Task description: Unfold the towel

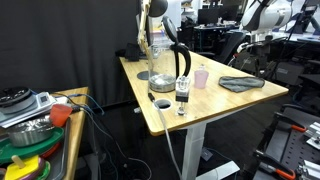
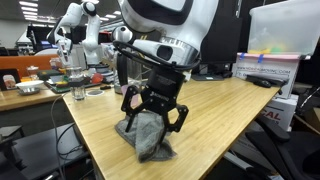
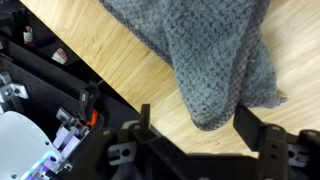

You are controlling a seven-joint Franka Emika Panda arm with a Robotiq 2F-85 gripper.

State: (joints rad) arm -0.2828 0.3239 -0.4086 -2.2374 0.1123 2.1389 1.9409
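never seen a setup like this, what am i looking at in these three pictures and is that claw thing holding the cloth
It is a robot arm that a person steers from a distance. At its end is a two-fingered gripper. Two pictures come from cameras standing in the room. The third comes from a camera on the arm's wrist, looking down past the gripper. On the wooden table lie a rumpled grey-green towel, a pink cup, a small bottle and a few other containers. The jaws stand open on either side of the towel, so nothing is gripped yet.
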